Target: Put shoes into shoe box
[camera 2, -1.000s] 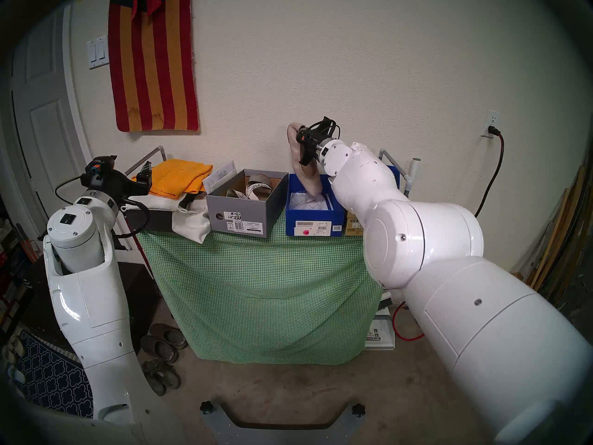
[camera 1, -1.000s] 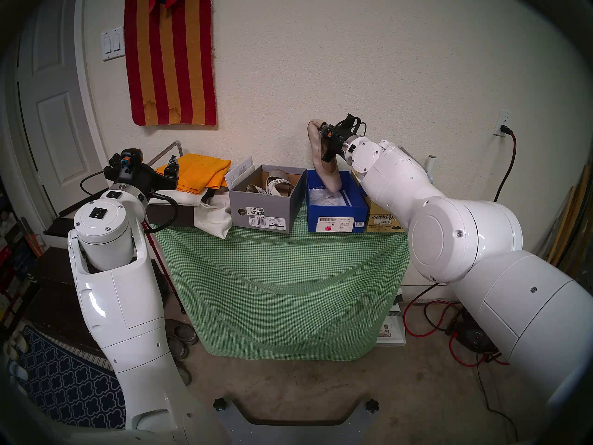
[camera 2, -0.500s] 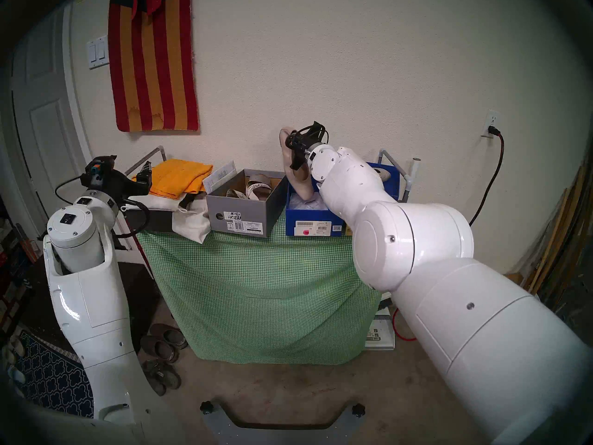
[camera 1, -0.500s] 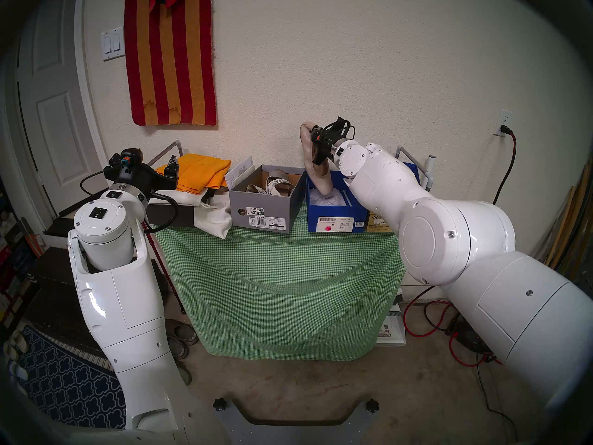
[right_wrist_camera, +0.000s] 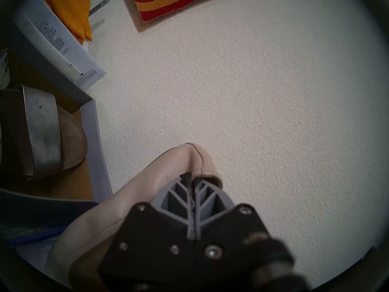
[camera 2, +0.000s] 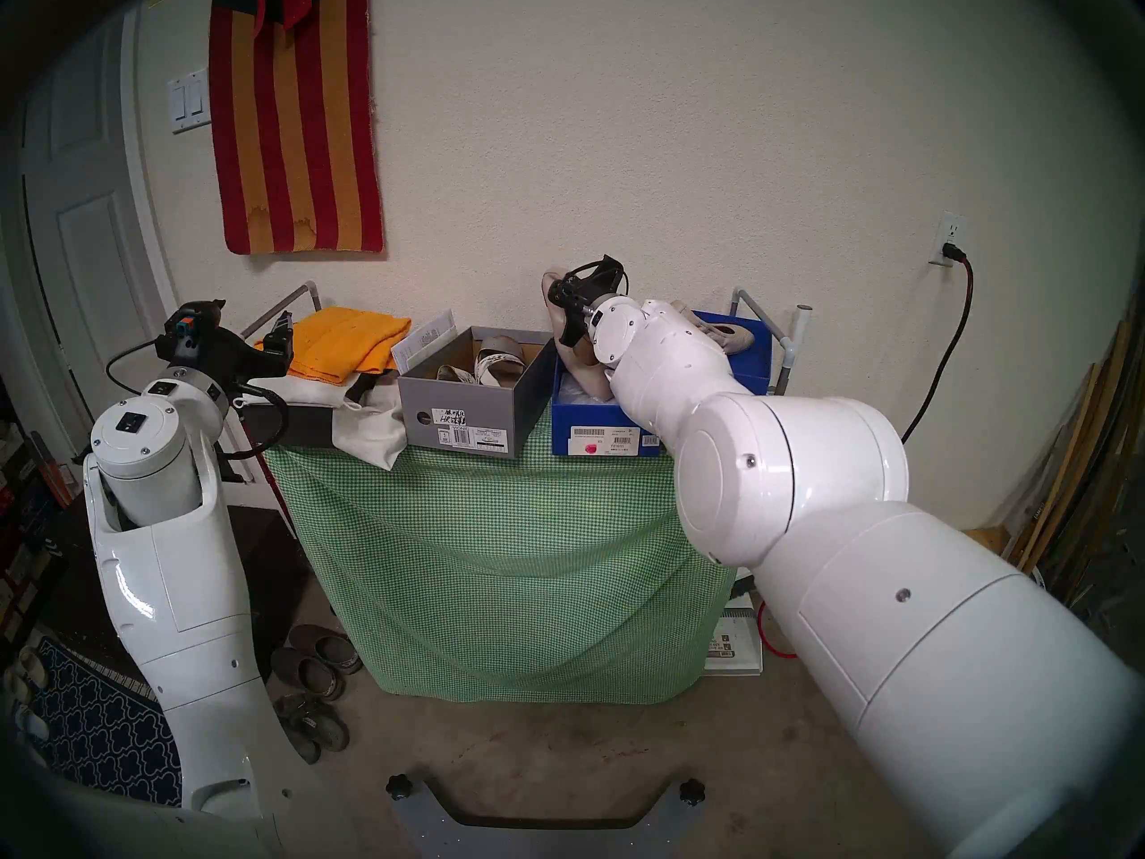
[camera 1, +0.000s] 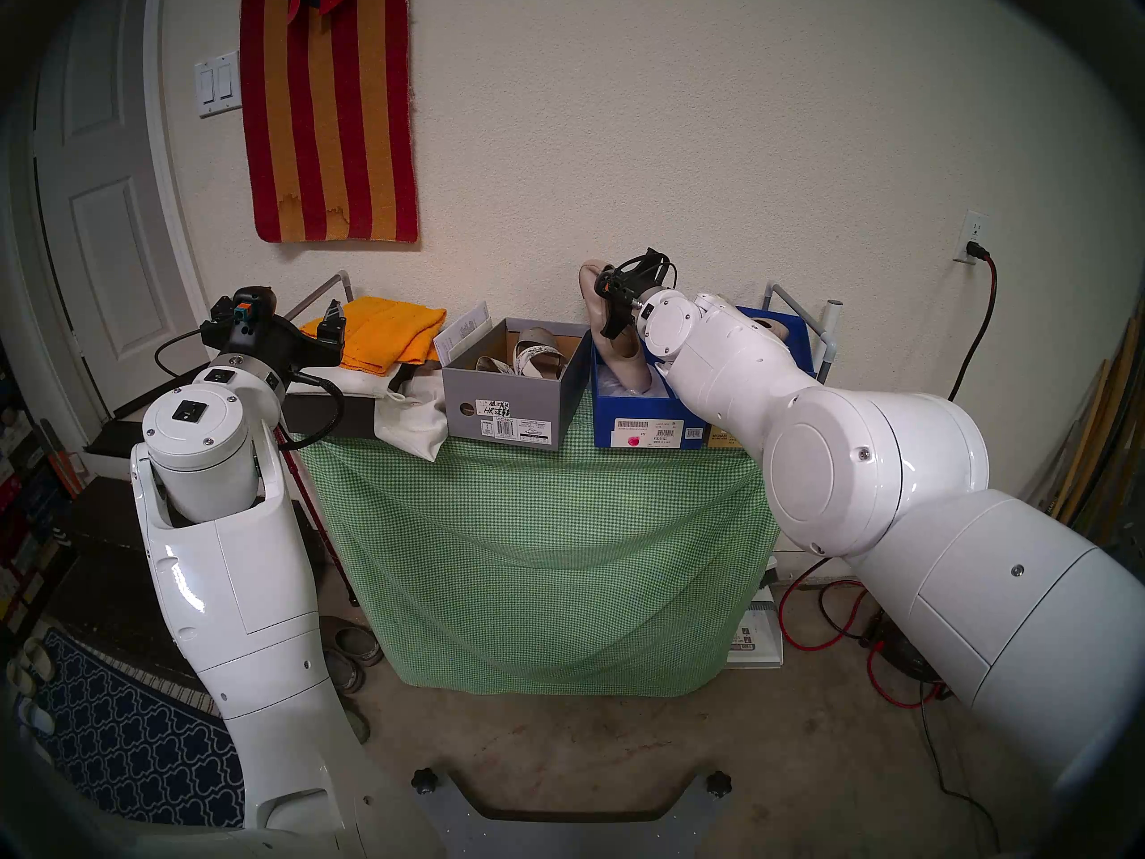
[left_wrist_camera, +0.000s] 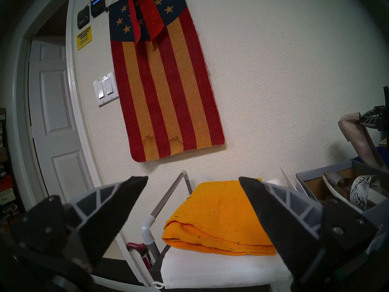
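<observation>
Directly below our right claw [camera 1: 606,281] hangs the beige flat [camera 1: 616,337] it holds: the fingers are pinched tight on the heel rim, and the shoe's long axis runs nearly straight down from the grip, toe lowest, leaning slightly away from the arm. That vertical hang is what we think the next move turns on, because the toe is already down inside the blue shoe box [camera 1: 644,414], touching or just above the white tissue paper [camera 1: 626,385] lining it; we cannot tell which. To lie flat, the shoe would need its heel brought down and along the box's length, not merely dropped. The second beige flat [camera 2: 728,337] lies beyond the right arm, on the blue lid [camera 2: 753,359] lying on the tan box to the right of the blue box, off to that claw's right and lower. To the claw's left and below it, the grey shoe box [camera 1: 508,411] already holds the strappy sandals [camera 1: 536,359]. Our left claw [left_wrist_camera: 192,187] stands well to the left of all this, jaws spread wide with nothing between them, facing the folded orange cloth [left_wrist_camera: 219,217] at the far end of the desk [camera 1: 545,529]. The right arm is plainly nearer both flats, so we judge the remaining work to be its job.
</observation>
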You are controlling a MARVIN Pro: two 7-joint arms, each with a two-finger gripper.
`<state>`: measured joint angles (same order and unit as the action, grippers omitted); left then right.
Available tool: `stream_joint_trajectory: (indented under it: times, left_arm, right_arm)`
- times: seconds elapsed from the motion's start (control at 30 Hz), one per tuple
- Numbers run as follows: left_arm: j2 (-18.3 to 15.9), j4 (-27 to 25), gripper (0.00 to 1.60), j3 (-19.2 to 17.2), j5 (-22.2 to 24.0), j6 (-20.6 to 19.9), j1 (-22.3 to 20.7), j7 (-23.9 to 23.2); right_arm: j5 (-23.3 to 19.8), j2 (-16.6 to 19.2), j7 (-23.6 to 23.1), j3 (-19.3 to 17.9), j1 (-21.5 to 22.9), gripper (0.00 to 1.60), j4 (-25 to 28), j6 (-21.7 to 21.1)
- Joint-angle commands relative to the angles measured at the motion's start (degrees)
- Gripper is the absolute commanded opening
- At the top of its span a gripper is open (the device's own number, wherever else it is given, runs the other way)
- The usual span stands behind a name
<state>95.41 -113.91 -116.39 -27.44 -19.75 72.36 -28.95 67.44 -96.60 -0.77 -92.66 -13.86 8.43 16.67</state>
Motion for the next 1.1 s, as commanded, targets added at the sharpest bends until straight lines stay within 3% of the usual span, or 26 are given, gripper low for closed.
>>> stream_joint_trajectory:
  times: [0.0, 0.13, 0.33, 1.07]
  left_arm:
    - [0.0, -0.2, 1.6, 0.0, 0.0, 0.0, 0.1, 0.0]
    - [0.1, -0.3, 1.6, -0.1, 0.0, 0.1, 0.1, -0.1]
    - [0.2, -0.4, 1.6, -0.2, -0.1, 0.2, 0.1, -0.2]
    - [0.5, -0.2, 1.6, -0.4, -0.4, 0.3, -0.1, -0.5]
  right_arm:
    - [0.7, 0.8, -1.1, 0.6, 1.9, 0.0, 0.0, -0.6]
    - [2.3, 1.6, -4.3, 2.1, 3.7, 0.0, -0.4, 0.6]
    - [5.2, 4.4, -11.0, 5.4, 5.1, 0.0, 1.2, 8.7]
    - [9.1, 13.3, -20.0, 7.9, 6.0, 0.0, 3.3, 27.7]
